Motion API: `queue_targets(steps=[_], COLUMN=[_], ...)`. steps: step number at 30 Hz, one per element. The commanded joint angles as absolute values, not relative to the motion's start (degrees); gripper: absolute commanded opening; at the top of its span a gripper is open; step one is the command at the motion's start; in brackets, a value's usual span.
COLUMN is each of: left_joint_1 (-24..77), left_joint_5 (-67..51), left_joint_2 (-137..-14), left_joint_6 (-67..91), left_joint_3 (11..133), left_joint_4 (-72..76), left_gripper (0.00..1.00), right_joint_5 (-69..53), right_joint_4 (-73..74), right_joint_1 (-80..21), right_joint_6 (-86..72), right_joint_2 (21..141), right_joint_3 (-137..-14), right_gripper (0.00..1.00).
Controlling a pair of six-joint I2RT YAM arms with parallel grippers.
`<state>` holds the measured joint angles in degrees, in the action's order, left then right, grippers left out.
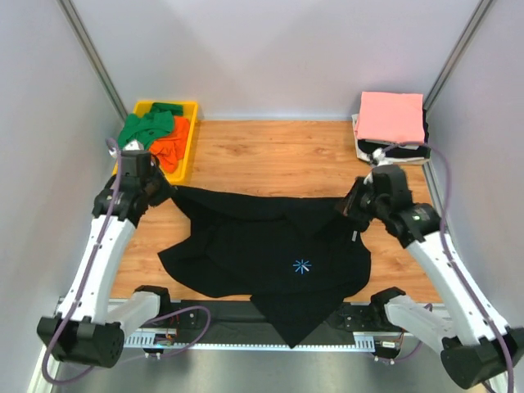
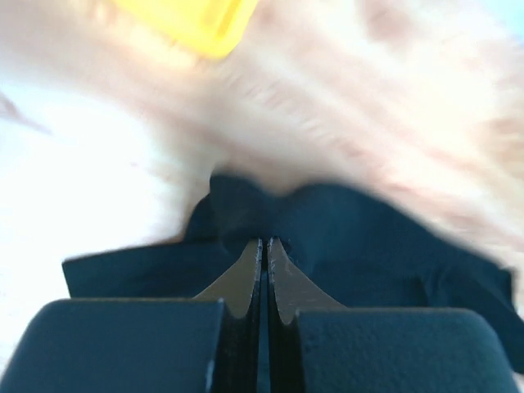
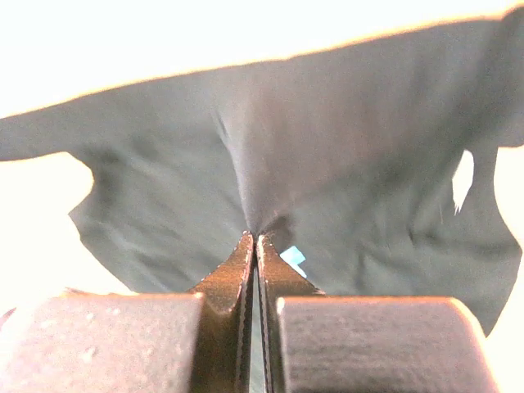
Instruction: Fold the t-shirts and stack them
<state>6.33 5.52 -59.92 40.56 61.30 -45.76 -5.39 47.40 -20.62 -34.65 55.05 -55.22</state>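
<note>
Top view even and sharp; wrist views blown out, the left smeared, perhaps by motion.

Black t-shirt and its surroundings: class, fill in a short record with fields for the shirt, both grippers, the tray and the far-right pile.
black shirt: held up above the table by its far edge, starburst facing up, one corner past the near edge
left gripper: shut on the black shirt's far-left edge
right gripper: shut on the black shirt's far-right edge
tray: yellow, far left, holds a green shirt and an orange shirt, unfolded
far-right pile: folded pink shirt on top
</note>
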Motion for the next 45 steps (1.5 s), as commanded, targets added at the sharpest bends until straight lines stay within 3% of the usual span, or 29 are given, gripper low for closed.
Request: queue_targets(steps=[1,9,17,22,27,36,41,45], left_joint_1=[6.06,6.06,6.41,8.88,8.88,7.57,1.06,-2.63], left_joint_5=[4.57,7.73,8.61,10.37,10.90,12.14,2.91,-6.63], left_joint_2=[-54.50,-48.26,-42.10,-42.18,-48.49,-75.88,-88.57,-111.22], left_joint_6=[37.45,31.21,25.14,21.63,21.09,24.78,29.88,31.11], left_joint_3=[71.59,94.02,112.75,116.45,120.23,128.15,116.29,122.47], left_joint_4=[-50.35,-60.11,-60.56,-58.80,-55.99,-63.98,-57.41,-58.35], left_gripper=[0.00,0.00,0.00,0.00,0.00,0.00,0.00,0.03], right_joint_5=[-0.80,2.90,5.45,11.14,18.09,30.32,16.11,7.24], right_joint_4=[52.46,58.36,55.64,55.10,55.55,51.17,42.93,43.41], right_joint_1=[-20.92,-20.92,-20.92,-20.83,-20.83,-20.58,-9.87,-8.26], right_joint_6=[-29.81,-20.93,-18.02,-15.30,-11.09,-7.91,-14.32,-13.89], right_joint_2=[49.84,42.11,30.69,32.60,44.98,71.61,92.16,114.65], right_joint_3=[-67.65,-95.67,-107.04,-117.05,-132.44,-129.82,-124.72,-139.62], right_gripper=[0.00,0.00,0.00,0.00,0.00,0.00,0.00,0.00])
